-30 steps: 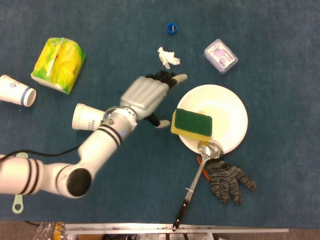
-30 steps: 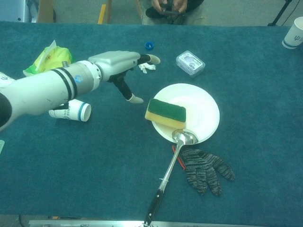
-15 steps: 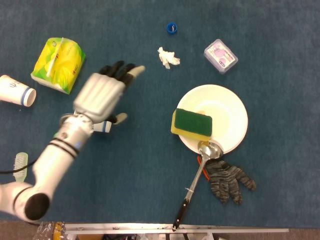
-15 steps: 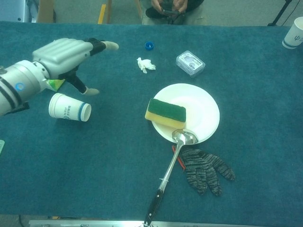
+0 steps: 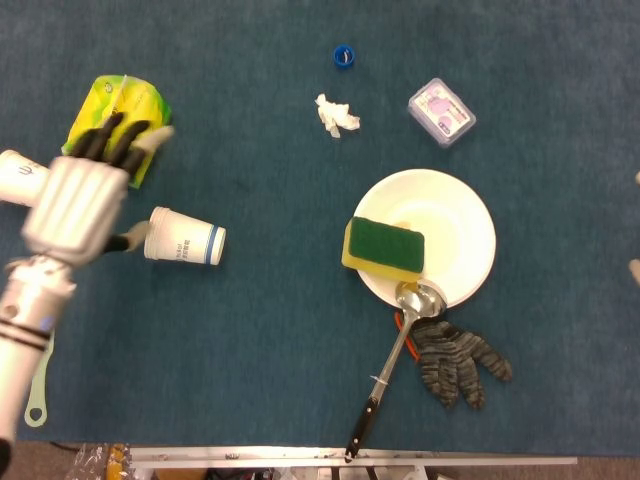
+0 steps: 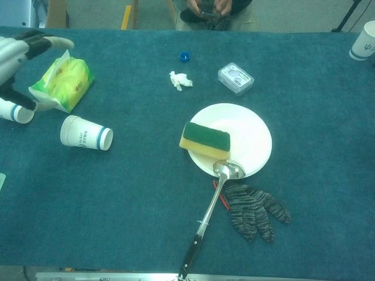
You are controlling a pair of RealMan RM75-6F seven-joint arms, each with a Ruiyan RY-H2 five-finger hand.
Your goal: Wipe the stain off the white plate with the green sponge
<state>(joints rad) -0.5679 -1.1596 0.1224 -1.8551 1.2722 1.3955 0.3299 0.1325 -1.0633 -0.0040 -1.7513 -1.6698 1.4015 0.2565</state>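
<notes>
Now the sponge point(image 5: 384, 247) lies on the plate's point(image 5: 462, 225) left rim; left hand point(image 5: 80, 195) far left, fingers point(image 5: 110, 138) spread, empty.

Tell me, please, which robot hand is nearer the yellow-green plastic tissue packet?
Left. The left robot hand hovers at the edge of the yellow-green plastic tissue packet; the right robot hand barely shows, far right.

robot lab test bench, blue carpeted table point(image 6: 328, 193), metal frame rail point(image 5: 350, 457) along bottom edge, seated person point(image 6: 214, 9) top centre, probably an operator
</notes>
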